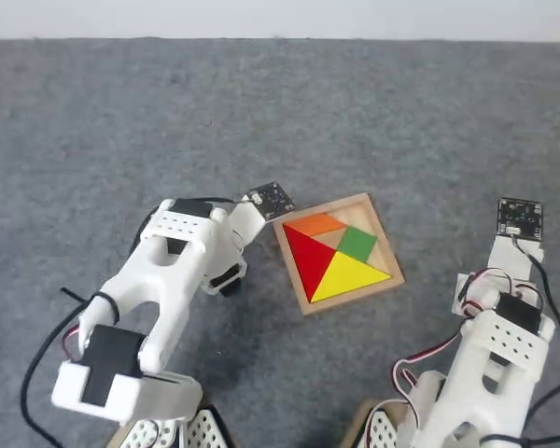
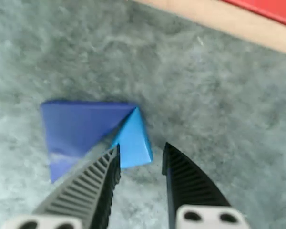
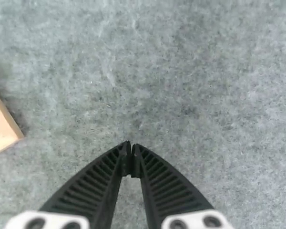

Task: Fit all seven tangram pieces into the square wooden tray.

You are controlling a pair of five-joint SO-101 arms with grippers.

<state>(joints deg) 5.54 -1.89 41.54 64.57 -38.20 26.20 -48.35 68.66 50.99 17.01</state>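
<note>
Grey felt mat [image 1: 93,121]. Square wooden tray [image 1: 353,291] at three o'clock of centre. Left gripper [image 2: 141,149] narrowly parted over smooth dark blue triangle [image 2: 76,129] and light blue triangle [image 2: 132,138]; right gripper [image 3: 132,144] closed, empty.

Tray [image 2: 229,19] and red piece [image 2: 276,7] cut off at the left wrist view's edge. Dark blue piece [image 2: 76,126] blurred; light blue piece partly under a jaw of the left gripper [image 2: 141,148].

No words, nos. or signs can be read. Left arm's black board [image 1: 272,199] & right arm's black board [image 1: 520,217] have tiny marks, too small to tell.
</note>
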